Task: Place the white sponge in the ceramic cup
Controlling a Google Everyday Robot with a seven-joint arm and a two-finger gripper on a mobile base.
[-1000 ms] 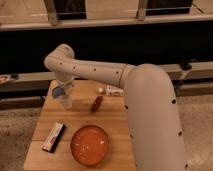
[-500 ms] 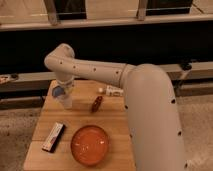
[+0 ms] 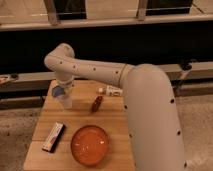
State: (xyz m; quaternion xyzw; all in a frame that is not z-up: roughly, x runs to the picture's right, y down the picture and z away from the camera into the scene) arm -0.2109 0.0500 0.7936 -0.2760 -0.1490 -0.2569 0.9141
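A Google Everyday Robot's pale grey arm (image 3: pixel 100 75) reaches from the right foreground across a light wooden bench (image 3: pixel 117 125), its gripper (image 3: pixel 64 95) pointing down over the bench's rear left corner. How the gripper is set cannot be told. Directly beneath it, at the bench surface, sits a pale whitish shape (image 3: pixel 65 103) with a small blue patch (image 3: pixel 57 91) just to its left. Whether this is the white sponge, the ceramic cup or both together cannot be told; neither stands out anywhere else on the bench. Near the gripper, towards the middle of the bench, lies a small reddish-brown oblong object (image 3: pixel 96 103), and behind that, close to the arm's bulky forearm, a small white bottle-like item (image 3: pixel 111 91) lies on its side. A round orange bowl (image 3: pixel 90 145) occupies the front centre, with a dark flat bar edged in white (image 3: pixel 53 136) lying at an angle beside it at front left, apart from the bowl
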